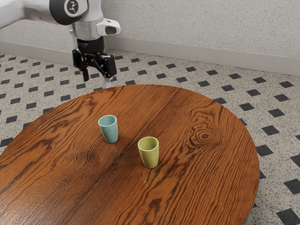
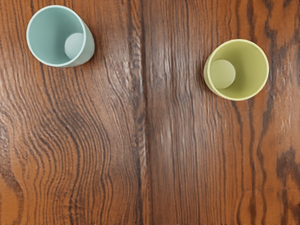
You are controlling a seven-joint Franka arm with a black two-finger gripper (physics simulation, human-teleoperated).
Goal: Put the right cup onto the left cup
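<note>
Hovering empty and spread wide, the gripper (image 1: 97,79) wants the green cup (image 1: 149,155) at the exterior view's right, likely light, stiff, slick, best pinched across its walls.

i see free room between the blue cup (image 2: 58,37) and the green cup (image 2: 239,70); low down, both block me.

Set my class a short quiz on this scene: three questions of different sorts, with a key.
1. True or false: the blue cup and the green cup stand upright, apart, on the table.
2. Multiple choice: the gripper is (A) shut on a cup, (B) open, (C) touching the table.
3. Fill in: in the exterior view, the cup farther right is ____.

Key: 1 true; 2 B; 3 green.
</note>
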